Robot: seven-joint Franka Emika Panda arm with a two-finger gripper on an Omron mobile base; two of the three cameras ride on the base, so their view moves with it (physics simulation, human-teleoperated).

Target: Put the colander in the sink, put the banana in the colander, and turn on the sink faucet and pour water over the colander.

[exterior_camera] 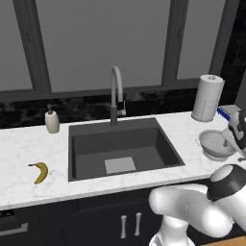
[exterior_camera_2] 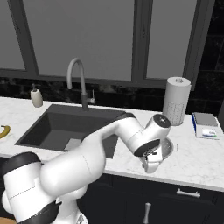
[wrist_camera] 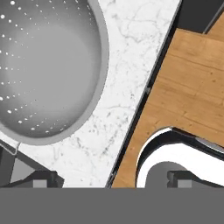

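Note:
The colander (exterior_camera: 215, 143) stands upright on the white marble counter right of the sink (exterior_camera: 122, 146). In the hand view the colander (wrist_camera: 48, 70) is at the upper left, its perforated bowl empty. My gripper (wrist_camera: 111, 179) hovers just beside it over the counter's front edge, open, with nothing between its fingertips (wrist_camera: 43, 178). From the right base view the gripper (exterior_camera_2: 150, 165) points down in front of the colander (exterior_camera_2: 167, 148), partly hiding it. The banana (exterior_camera: 41, 172) lies on the counter left of the sink. The sink faucet (exterior_camera: 116, 93) stands behind the basin; no water runs.
A white soap dispenser (exterior_camera: 52, 120) stands at the sink's back left. A paper towel roll (exterior_camera: 207, 98) and a small scale (exterior_camera_2: 205, 124) stand behind the colander. Beyond the counter edge (wrist_camera: 144, 92) lies wooden floor (wrist_camera: 188, 96). Windows line the back wall.

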